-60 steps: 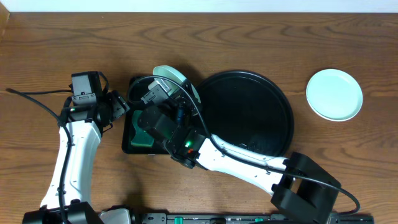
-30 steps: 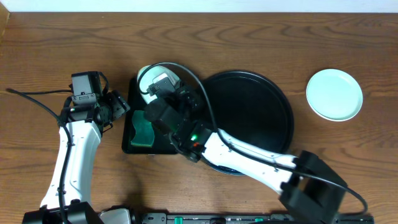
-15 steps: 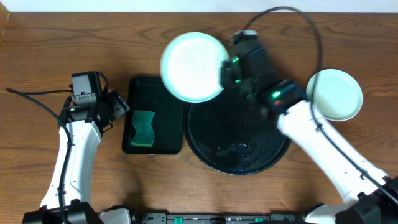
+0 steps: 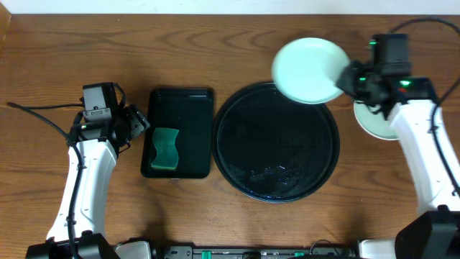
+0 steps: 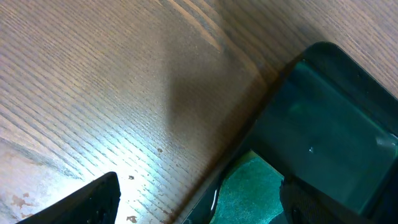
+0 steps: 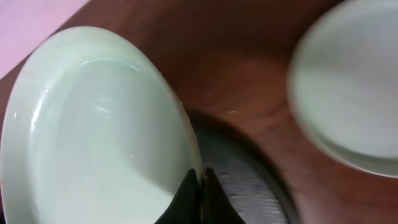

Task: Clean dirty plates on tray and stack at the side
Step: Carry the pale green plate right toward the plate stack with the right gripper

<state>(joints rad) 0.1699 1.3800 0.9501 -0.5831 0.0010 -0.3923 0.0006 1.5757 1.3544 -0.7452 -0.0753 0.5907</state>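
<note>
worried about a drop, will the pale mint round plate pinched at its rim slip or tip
Probably stiff: the pale mint round plate shows no sag with the right gripper pinching only its rim. Its glossy glaze looks slippery and might pivot.

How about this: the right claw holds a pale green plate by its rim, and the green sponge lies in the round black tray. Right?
Not quite. The overhead view shows the green sponge in the rectangular black tray, not the round black tray. The right claw does hold a pale green plate by its rim.
</note>
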